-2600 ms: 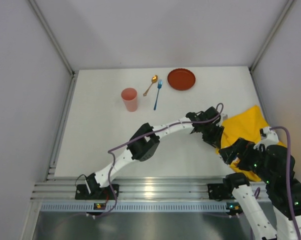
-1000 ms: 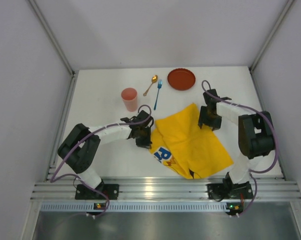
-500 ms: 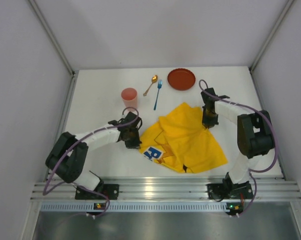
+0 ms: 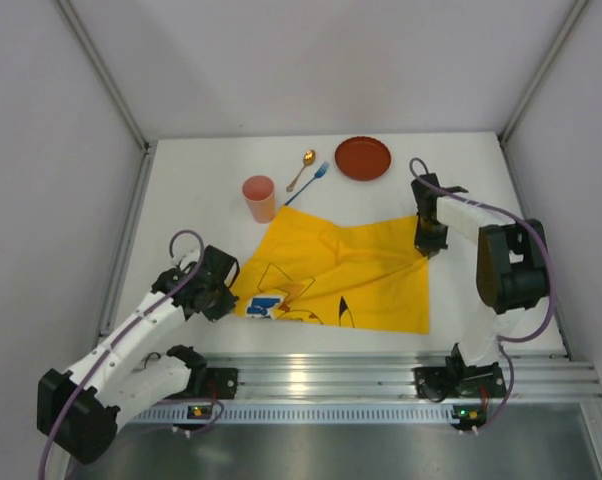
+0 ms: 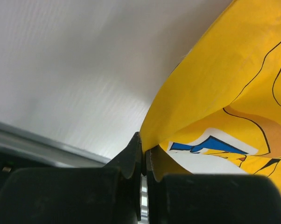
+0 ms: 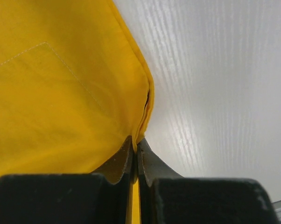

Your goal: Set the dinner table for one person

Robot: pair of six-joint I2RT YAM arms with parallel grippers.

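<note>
Seen from above, a white worktop [image 4: 181, 200] carries a yellow cartoon-printed cloth [image 4: 346, 272], spread flat across its near middle. The left arm lies low, its elbow swung out past the near left corner and its forearm reaching inward. The left claw [image 4: 229, 292] is pressed together on the cloth's left corner. The right arm rises from the near right edge and folds at the elbow, with its wrist tipped down. The right claw [image 4: 429, 247] pinches the cloth's right edge near its far corner. Toward the far edge sit a pink cup [image 4: 259, 198], a gold spoon [image 4: 301, 170], a blue fork [image 4: 307, 184] and a red plate [image 4: 363, 158].
</note>
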